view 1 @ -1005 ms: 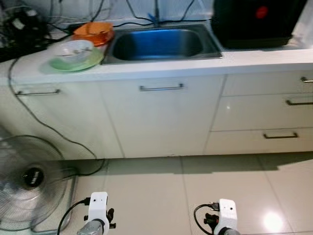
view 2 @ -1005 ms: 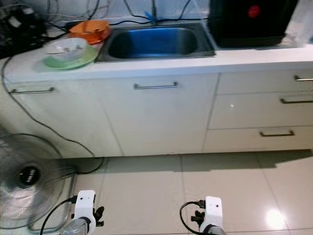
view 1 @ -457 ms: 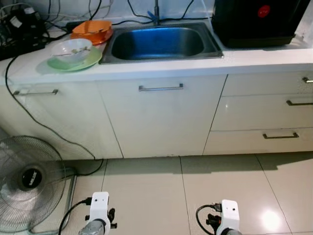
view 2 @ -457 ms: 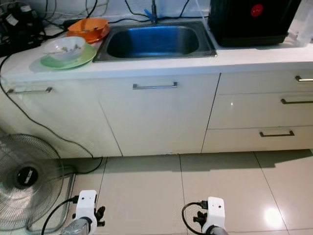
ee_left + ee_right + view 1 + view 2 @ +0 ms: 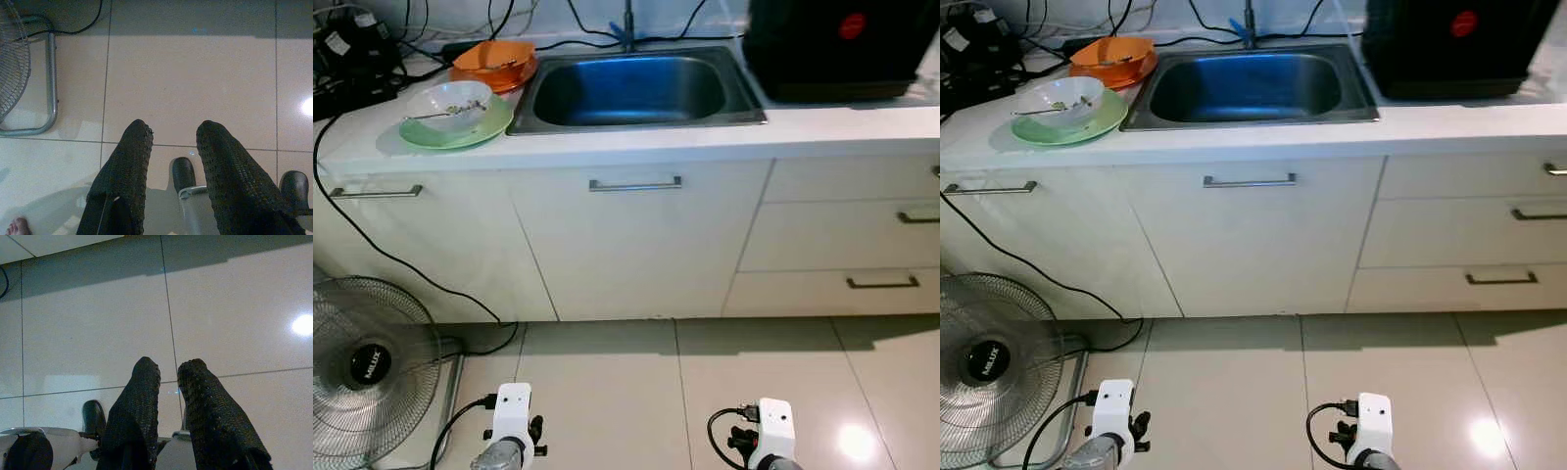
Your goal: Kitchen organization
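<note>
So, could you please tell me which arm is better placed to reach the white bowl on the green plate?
Probably the left: the white bowl sits left of the steel sink, on the left claw's side.

Your head camera is shifting, not the objects: the counter [image 5: 636,147] with its sink [image 5: 631,90] and green plate [image 5: 445,129] sits a little lower in view and is sharper than a second ago, and slightly less of the fan [image 5: 367,367] shows.
</note>
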{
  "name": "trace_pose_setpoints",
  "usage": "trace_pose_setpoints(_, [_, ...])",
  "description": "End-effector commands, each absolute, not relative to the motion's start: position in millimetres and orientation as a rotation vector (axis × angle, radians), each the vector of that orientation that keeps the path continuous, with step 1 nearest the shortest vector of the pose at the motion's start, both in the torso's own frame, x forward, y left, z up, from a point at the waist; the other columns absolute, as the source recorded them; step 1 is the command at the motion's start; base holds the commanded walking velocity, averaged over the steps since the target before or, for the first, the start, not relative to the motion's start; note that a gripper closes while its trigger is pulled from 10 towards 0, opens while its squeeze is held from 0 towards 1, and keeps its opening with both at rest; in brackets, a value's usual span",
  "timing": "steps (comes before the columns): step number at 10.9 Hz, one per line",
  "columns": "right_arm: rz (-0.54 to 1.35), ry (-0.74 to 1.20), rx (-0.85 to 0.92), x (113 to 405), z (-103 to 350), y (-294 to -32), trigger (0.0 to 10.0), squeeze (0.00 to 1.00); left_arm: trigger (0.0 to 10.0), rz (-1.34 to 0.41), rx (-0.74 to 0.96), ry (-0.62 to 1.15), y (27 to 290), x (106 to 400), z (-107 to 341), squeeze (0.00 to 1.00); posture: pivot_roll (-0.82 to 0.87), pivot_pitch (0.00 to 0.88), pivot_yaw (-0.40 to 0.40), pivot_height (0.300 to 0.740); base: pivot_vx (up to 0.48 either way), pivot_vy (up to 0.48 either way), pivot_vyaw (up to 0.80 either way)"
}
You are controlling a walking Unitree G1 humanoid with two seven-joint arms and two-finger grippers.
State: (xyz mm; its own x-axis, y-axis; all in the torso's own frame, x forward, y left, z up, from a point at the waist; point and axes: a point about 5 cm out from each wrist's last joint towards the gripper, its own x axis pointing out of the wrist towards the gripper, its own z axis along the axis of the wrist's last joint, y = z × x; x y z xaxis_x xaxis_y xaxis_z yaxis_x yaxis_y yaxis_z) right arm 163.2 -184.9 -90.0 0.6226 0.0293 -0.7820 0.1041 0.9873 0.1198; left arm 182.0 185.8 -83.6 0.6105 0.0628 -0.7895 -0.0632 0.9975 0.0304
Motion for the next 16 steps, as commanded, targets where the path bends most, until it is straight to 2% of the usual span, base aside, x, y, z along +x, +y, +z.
trace_pose_setpoints(1, [-0.034,0.890,0.159,166.9,-88.7,-182.4,10.0,0.00,10.0,0.083,0.018,0.911,189.2,181.9,-83.2,0.00,0.03,0.000,0.091,0.740,0.394,0.000,0.00])
trace_pose_setpoints(16, [-0.035,0.888,0.163,168.2,-88.4,-181.0,10.0,0.00,10.0,0.073,0.025,0.913,189.1,183.7,-82.5,0.00,0.02,0.000,0.093,0.740,0.394,0.000,0.00])
